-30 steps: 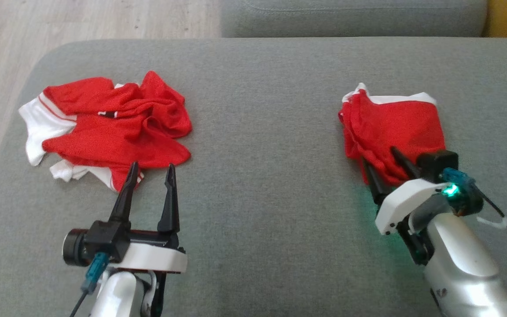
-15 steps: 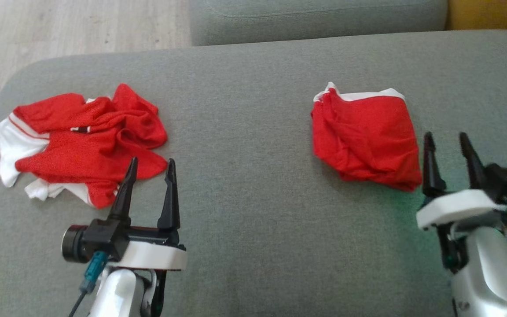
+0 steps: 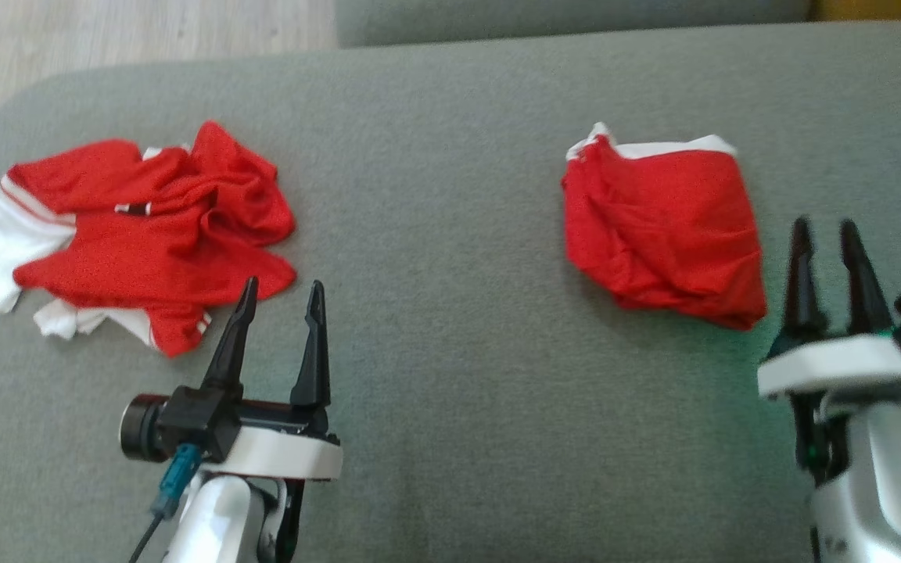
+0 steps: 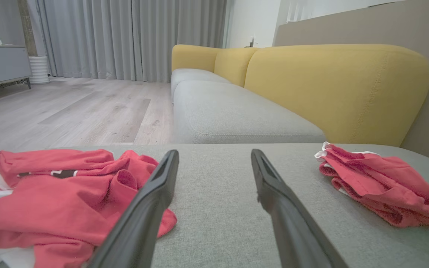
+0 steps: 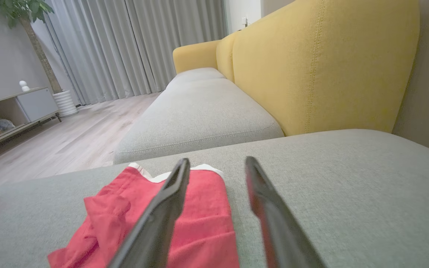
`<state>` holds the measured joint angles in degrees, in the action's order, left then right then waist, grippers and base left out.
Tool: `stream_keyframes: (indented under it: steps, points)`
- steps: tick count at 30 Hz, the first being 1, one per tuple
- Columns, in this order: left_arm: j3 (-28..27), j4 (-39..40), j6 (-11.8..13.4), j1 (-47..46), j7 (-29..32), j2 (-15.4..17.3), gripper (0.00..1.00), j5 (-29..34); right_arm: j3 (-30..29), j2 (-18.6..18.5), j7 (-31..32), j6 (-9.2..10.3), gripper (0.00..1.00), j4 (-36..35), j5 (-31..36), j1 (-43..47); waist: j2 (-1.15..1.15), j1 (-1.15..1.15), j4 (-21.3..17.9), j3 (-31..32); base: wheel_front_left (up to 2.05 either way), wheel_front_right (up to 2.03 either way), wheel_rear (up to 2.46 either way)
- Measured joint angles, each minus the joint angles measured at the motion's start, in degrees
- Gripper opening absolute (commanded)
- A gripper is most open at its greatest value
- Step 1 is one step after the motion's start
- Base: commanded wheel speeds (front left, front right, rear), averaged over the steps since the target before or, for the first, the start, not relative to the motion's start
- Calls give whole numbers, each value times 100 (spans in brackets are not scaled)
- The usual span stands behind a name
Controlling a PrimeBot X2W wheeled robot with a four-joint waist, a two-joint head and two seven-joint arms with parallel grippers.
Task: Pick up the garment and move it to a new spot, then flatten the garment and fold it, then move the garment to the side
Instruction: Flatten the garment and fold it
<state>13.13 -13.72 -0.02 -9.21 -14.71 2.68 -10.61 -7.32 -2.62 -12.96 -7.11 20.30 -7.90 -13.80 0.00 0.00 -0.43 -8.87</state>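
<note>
— What is the seat (image 3: 450, 195) made of?
— Grey cloth, rough and woven. The red garment (image 3: 662, 234) at the right is thin, soft cloth.
— And the floor (image 3: 145, 31), upper left?
— Pale, matt wood. The left gripper (image 3: 282, 291) looks like dark, matt plastic.

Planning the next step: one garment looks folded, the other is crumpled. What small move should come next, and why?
Probably ease the right gripper left onto the folded garment. Its jaws stand partly open and empty close beside that garment, while the crumpled garment lies apart, near the open left gripper.
</note>
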Motion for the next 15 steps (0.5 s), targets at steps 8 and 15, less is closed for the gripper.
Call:
stream_keyframes:
  steps: [8, 15]
  points:
    - [56, -9, -53, -251, 0, 0, 100, -8, -215, -3, 598, 0, 0, 687, 377, -1105, 0, 1, 342, -469, 0, 0, 0]
    - [164, -16, -53, -366, 0, -1, 100, -47, -815, -10, 788, 0, 0, 1912, 927, -1797, 0, 1, 624, -728, 0, 0, 0]
